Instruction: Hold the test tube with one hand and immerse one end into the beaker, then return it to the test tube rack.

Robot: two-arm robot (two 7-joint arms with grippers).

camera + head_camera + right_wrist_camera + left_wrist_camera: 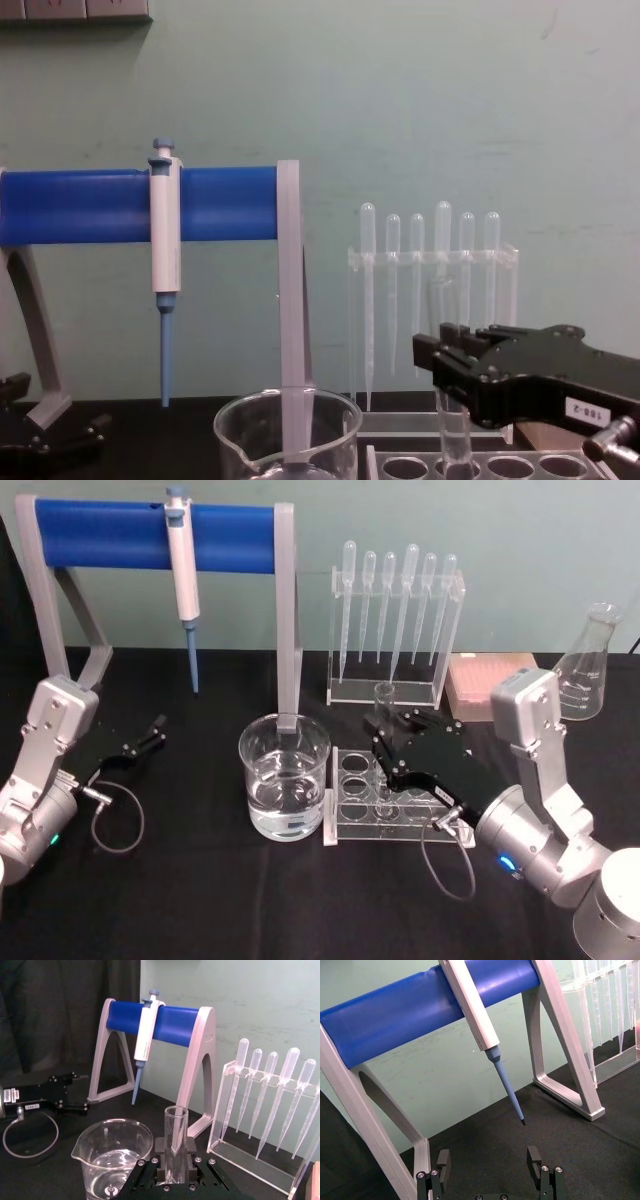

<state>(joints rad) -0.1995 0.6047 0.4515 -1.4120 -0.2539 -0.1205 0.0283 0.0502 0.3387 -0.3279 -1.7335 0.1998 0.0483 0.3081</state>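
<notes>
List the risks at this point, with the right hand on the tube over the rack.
1. The right hand grips the test tube low in the clear rack; lifting at a tilt could scrape or jam the glass.
2. The beaker of water stands right beside the rack; a low sideways swing could knock its rim.
3. Smooth glass might slip in the grip.

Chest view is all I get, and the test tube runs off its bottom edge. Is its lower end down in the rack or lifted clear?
Observer: Down in the rack. The head view shows the rounded end of the test tube inside a middle hole, with the right gripper clamped on it higher up.
Operator: Does the beaker hold anything?
Observer: Yes. In the head view the beaker holds clear liquid, roughly a third full.
</notes>
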